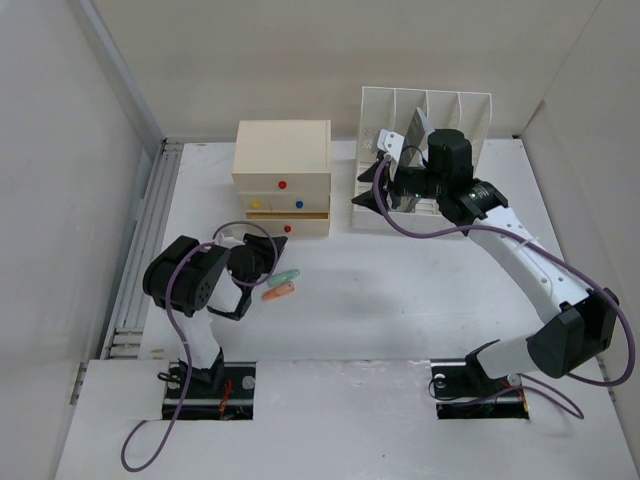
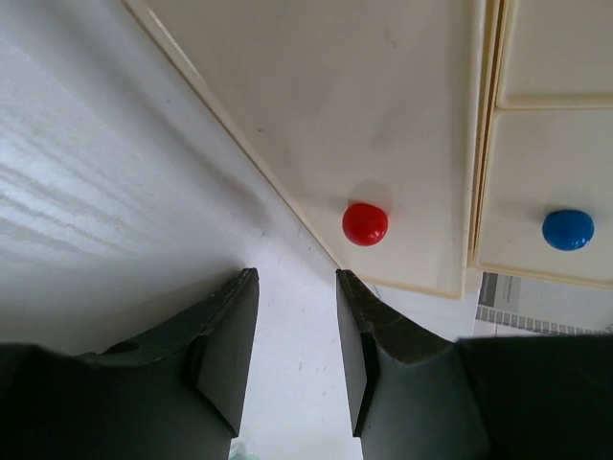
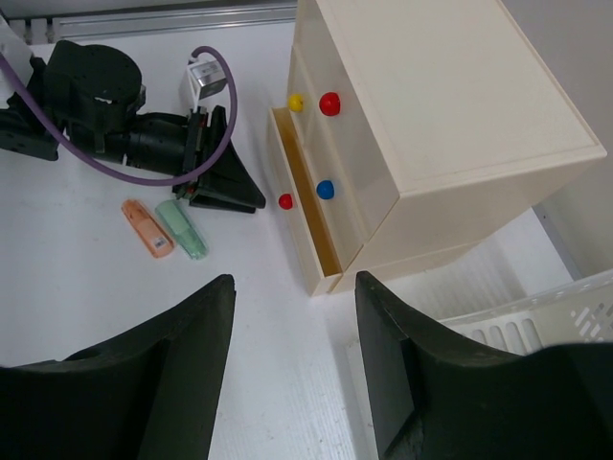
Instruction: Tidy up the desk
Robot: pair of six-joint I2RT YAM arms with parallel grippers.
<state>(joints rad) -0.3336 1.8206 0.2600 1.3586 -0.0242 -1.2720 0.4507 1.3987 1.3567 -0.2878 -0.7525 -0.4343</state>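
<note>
Down on the desk first: flat and white across the whole walled cell, ribbed rail along its left edge. Toward the back, a cream drawer box, bottom drawer pulled out a little, right beside a white file rack. In front of the box, orange marker and green marker side by side. Left gripper low near that drawer's red knob, jaws parted, nothing between. Right gripper up by the rack's front-left corner, jaws spread wide, empty
</note>
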